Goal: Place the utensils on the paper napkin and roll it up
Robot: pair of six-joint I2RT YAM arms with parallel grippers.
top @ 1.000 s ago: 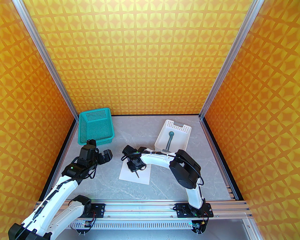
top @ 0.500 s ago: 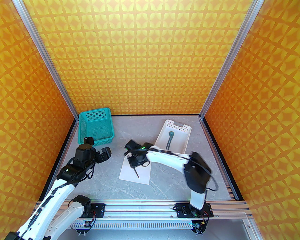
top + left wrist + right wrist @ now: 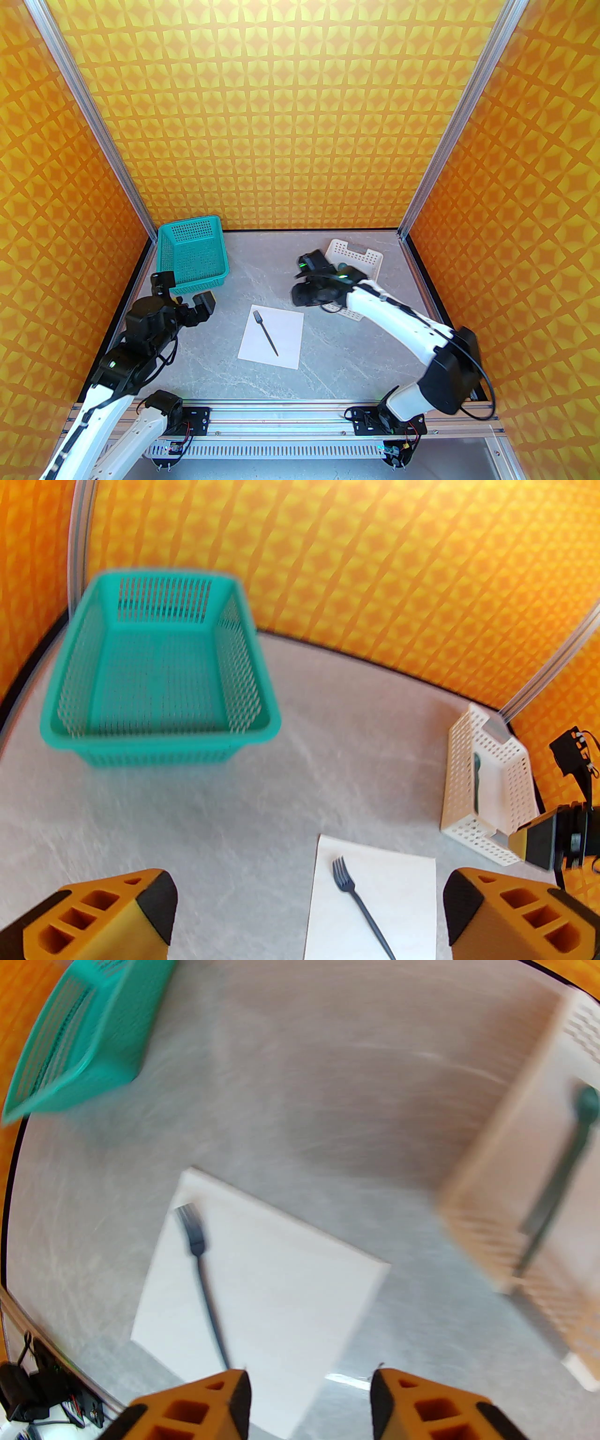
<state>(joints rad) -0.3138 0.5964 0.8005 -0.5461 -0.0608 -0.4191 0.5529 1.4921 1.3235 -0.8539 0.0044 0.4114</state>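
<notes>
The white paper napkin (image 3: 281, 342) (image 3: 403, 892) (image 3: 290, 1283) lies flat in the middle of the table. A dark fork (image 3: 265, 333) (image 3: 358, 902) (image 3: 202, 1269) rests diagonally on it, tines toward the far left, and nothing touches it. A teal spoon (image 3: 565, 1166) (image 3: 343, 267) lies in the white perforated tray (image 3: 363, 257) (image 3: 473, 1185) (image 3: 487, 780). My right gripper (image 3: 305, 281) (image 3: 309, 1396) hangs open and holds nothing, above the table at the tray's left edge. Left of the napkin my left gripper (image 3: 185, 300) (image 3: 309, 911) stands wide open, also holding nothing.
A teal mesh basket (image 3: 192, 253) (image 3: 159, 667) (image 3: 70, 1049) sits at the far left corner, just beyond my left gripper. Orange patterned walls close in the back and both sides. Grey tabletop lies bare between basket and tray.
My right gripper let go of the fork on the napkin, opened wider and swung back and right to the white tray. My left arm drew back a little to the left.
</notes>
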